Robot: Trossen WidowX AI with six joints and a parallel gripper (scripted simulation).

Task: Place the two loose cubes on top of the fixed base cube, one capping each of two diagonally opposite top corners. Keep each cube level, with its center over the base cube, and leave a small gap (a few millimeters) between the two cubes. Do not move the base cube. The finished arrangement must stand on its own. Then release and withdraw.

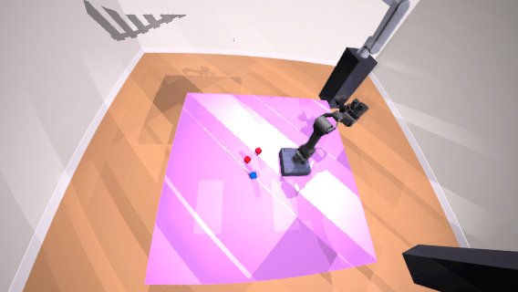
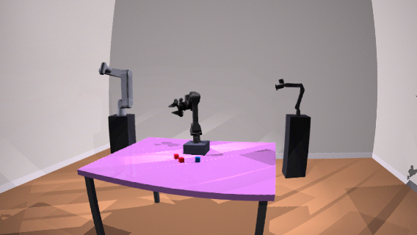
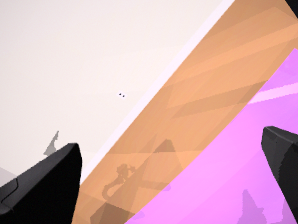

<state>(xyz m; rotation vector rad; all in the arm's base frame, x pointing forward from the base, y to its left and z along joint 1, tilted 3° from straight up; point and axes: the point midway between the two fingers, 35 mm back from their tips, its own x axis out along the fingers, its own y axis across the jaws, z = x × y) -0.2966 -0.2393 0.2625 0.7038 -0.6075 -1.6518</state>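
Observation:
Two small red cubes (image 1: 258,151) (image 1: 247,159) (image 2: 176,156) (image 2: 181,159) and a blue cube (image 1: 253,175) (image 2: 197,158) stand apart from each other on the purple table (image 1: 228,237) (image 2: 227,176), just in front of the arm's dark base (image 1: 294,168) (image 2: 196,147). My gripper (image 1: 357,109) (image 2: 175,106) (image 3: 174,145) is open and empty. It is raised high above the table, well away from the cubes. The wrist view shows only the two dark fingers, the table edge, floor and wall; no cube shows there.
Black pedestals carrying other robot arms stand on the wooden floor beside the table (image 1: 347,78) (image 2: 122,132) (image 2: 296,145). Another dark block (image 1: 461,269) sits at the lower right of the top view.

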